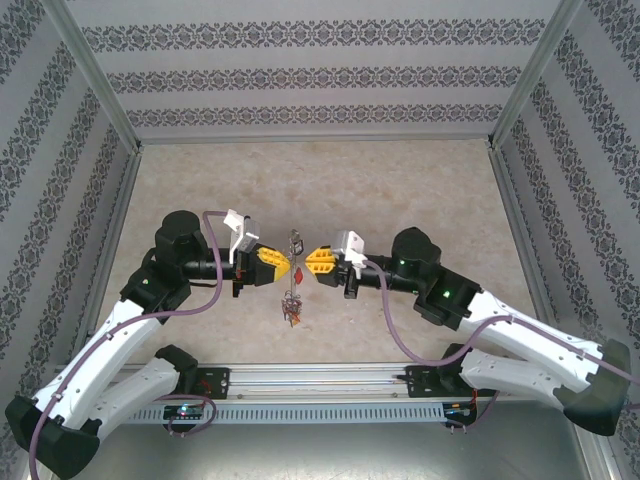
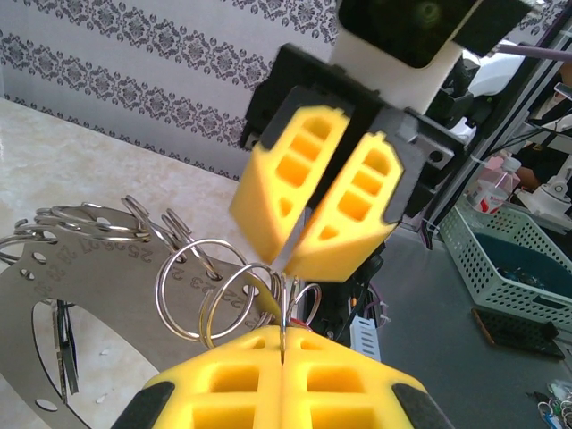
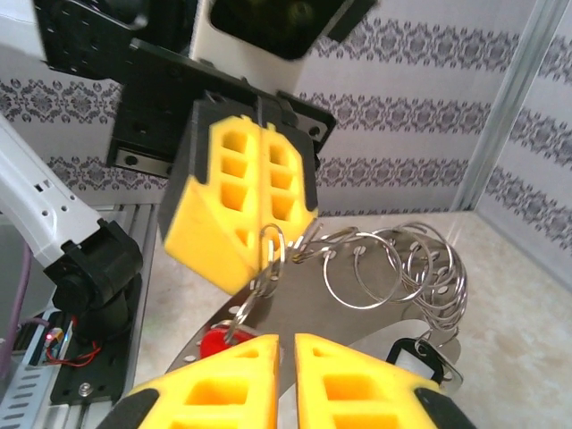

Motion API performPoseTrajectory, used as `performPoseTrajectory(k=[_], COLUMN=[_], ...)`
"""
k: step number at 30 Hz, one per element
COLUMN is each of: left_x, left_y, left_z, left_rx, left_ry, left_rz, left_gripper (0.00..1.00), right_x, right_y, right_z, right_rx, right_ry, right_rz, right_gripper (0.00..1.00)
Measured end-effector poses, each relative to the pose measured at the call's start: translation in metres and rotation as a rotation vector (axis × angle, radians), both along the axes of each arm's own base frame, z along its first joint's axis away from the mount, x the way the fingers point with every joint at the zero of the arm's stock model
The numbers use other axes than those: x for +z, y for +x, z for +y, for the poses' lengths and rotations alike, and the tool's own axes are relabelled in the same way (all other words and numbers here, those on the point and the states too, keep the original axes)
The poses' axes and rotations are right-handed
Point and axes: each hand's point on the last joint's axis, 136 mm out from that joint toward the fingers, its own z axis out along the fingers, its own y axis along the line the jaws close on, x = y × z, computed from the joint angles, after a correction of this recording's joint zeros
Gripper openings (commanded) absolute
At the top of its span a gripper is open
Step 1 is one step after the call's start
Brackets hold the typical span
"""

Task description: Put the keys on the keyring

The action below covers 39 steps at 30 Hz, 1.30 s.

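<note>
The keyring (image 1: 294, 282) hangs clear of the table (image 1: 400, 190), directly between the two sets of jaws, which face each other tip to tip. The left jaws are pressed together on a thin edge of metal from the bunch; I cannot tell which ring they pinch. The right jaws stand a sliver apart, with the flat grey band (image 3: 344, 326) of the keyring running down toward their gap. Whether they grip it or only straddle it I cannot tell.

Seen close up, the band is thin and pierced with holes. It carries several small wire rings (image 2: 183, 290) that fan out beside the left jaws. A red tag (image 3: 214, 344) dangles just below the left jaws' tips on a short chain of small rings, and a dark tag (image 3: 418, 350) hangs off to one side of the right jaws. More keys (image 1: 292, 314) droop beneath both.

The whole bunch looks light, stiff and slippery. Bare metal held in foam will probably pivot or slide if pinched on a curved wire, and the loose rings and tags swing freely and can tangle. The surest hold is likely flat across the band's face, close to the spot being worked. The other jaws would then take the red-tagged key's small ring edgewise near its split. A gentle squeeze should be enough, since twisting could pop the thin metal out.
</note>
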Motion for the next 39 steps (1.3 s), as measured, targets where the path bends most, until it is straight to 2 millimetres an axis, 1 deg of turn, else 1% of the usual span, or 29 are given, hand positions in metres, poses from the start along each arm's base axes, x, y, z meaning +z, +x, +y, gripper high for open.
performPoseTrajectory(k=[3,6,12,16,31,36,39], left_x=[0.001,0.003,0.005,0.005,0.007,0.005,0.005], left_y=[-0.001,-0.003,-0.004,-0.004,-0.006,-0.006,-0.006], left_z=[0.001,0.001,0.002,0.002,0.003,0.003,0.003], left_rx=[-0.001,-0.002,-0.003,-0.004,-0.003,-0.007,-0.007], left_ry=[-0.002,-0.005,-0.007,-0.007,-0.009,-0.003,-0.002], left_rz=[-0.011,-0.024,-0.037,-0.046,-0.065,-0.078,-0.085], left_gripper=[0.0,0.0,0.0,0.0,0.0,0.0,0.0], right_x=[-0.005,-0.005,0.005,0.007,0.006,0.006,0.006], right_y=[0.004,0.002,-0.009,-0.014,-0.011,-0.013,-0.013], right_z=[0.007,0.009,0.014,0.017,0.023,0.025,0.025], right_rx=[0.005,0.021,0.077,0.104,0.109,0.124,0.124], right_ry=[-0.013,-0.012,0.013,0.018,0.02,0.026,0.027], right_rz=[0.032,0.045,0.036,0.035,0.048,0.052,0.053], right_gripper=[0.12,0.14,0.17,0.17,0.19,0.19,0.13])
